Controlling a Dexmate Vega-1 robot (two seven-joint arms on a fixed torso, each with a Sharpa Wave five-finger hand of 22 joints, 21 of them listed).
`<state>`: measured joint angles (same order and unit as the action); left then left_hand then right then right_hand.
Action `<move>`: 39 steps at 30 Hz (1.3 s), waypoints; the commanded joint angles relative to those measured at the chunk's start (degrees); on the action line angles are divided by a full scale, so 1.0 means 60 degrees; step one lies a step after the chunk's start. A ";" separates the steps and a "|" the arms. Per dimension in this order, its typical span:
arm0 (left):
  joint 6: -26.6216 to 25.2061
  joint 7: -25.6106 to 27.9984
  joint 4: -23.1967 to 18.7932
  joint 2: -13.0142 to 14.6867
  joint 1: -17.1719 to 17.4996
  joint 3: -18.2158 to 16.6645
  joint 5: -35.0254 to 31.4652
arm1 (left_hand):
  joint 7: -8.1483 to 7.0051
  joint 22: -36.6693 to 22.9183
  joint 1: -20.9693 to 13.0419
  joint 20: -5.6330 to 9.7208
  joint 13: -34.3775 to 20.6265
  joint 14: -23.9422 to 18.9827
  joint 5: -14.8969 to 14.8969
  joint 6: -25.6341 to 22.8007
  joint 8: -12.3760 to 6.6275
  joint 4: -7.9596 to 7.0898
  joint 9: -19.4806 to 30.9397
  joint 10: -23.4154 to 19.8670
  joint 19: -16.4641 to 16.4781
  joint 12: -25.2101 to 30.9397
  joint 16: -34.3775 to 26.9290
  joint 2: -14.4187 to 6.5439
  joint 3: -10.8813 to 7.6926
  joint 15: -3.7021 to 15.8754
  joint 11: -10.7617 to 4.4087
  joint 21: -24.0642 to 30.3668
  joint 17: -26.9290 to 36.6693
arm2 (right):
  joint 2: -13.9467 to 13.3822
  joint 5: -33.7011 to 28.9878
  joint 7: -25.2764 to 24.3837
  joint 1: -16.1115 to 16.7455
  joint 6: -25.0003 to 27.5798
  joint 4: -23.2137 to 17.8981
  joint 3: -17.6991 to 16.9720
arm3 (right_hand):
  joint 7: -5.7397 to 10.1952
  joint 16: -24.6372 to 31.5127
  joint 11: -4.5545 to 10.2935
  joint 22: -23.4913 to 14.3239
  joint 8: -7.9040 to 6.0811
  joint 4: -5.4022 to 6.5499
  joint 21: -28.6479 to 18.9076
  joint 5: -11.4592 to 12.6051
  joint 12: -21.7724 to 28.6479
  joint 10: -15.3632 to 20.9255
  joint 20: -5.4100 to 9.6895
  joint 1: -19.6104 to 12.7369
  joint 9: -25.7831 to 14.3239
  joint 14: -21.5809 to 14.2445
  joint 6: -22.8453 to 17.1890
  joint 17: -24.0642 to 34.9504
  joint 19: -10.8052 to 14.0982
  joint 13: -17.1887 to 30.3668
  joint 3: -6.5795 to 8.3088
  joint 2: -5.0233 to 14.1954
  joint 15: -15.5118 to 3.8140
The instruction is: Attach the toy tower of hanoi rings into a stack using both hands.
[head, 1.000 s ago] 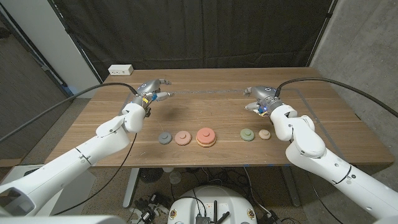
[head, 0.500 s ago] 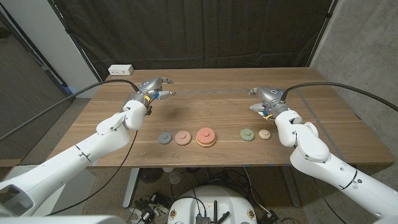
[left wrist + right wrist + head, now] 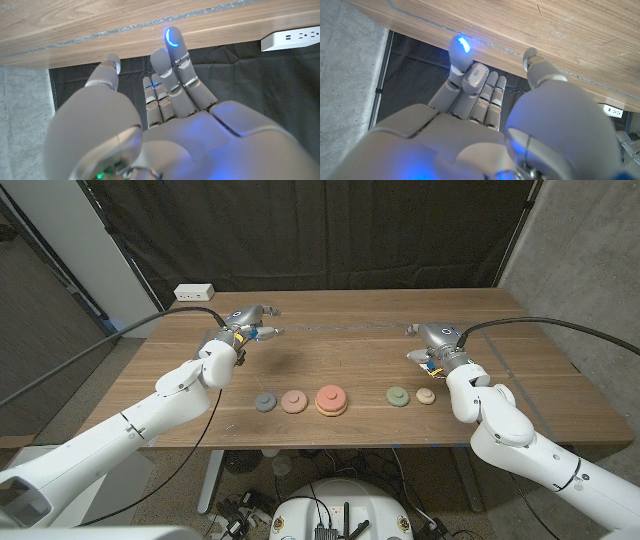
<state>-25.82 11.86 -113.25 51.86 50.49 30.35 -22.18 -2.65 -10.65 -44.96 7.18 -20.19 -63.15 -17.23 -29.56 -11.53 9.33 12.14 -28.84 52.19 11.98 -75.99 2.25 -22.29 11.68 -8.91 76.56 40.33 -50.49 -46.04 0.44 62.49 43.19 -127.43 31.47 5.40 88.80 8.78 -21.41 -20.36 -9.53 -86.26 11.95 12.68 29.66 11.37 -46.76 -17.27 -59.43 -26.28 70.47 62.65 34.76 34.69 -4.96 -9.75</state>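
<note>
head view: five rings lie in a row near the table's (image 3: 520, 395) 6 o'clock edge, largest orange ring (image 3: 331, 399) central. left hand (image 3: 248, 322) at 10 o'clock and right hand (image 3: 432, 340) at 2 hold nothing, fingers loosely apart. risk: a fast reach could scatter the small rings.

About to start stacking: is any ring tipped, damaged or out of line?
Nothing stands out. The grey ring, pink ring, red ring, green ring and beige ring lie flat in a row near the table front edge.
</note>
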 commanded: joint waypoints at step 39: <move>-0.0938 -0.1008 -0.2860 0.2117 0.2067 -0.1390 0.0776 | -0.0031 -0.0067 -0.0321 0.0797 -0.0066 0.0078 -0.0036 0.0289 0.0027 0.0021 0.0029 0.0264 -0.0103 -0.0021 0.0002 0.0242 -0.0034 0.0135 0.0006 0.0173 -0.0188 | -0.0511 0.0817 -0.1242 0.0235 0.0299 -0.0345 0.0290 | 0.0132 -0.0026 0.0055 0.0093 0.0005 0.0043 0.0034 0.0187 -0.0052 0.0296 0.0200 -0.0119 0.0086 -0.0134 -0.0139 0.0039 -0.0004 -0.0054 0.0271 0.0114 -0.0435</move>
<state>-31.27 6.53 -126.96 61.25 59.35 24.79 -19.44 -2.96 -10.81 -46.32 7.07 -20.34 -62.93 -17.23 -28.02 -11.53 9.49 12.12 -27.51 51.89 11.98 -75.99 3.61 -22.45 11.45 -8.80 77.28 39.24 -53.07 -41.82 -5.83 63.58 45.15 -128.99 33.09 5.99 88.79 9.01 -20.72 -20.36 -9.29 -86.21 12.74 12.24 30.90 11.36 -47.06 -16.74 -59.71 -26.86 70.46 62.64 34.24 35.74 -4.66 -9.83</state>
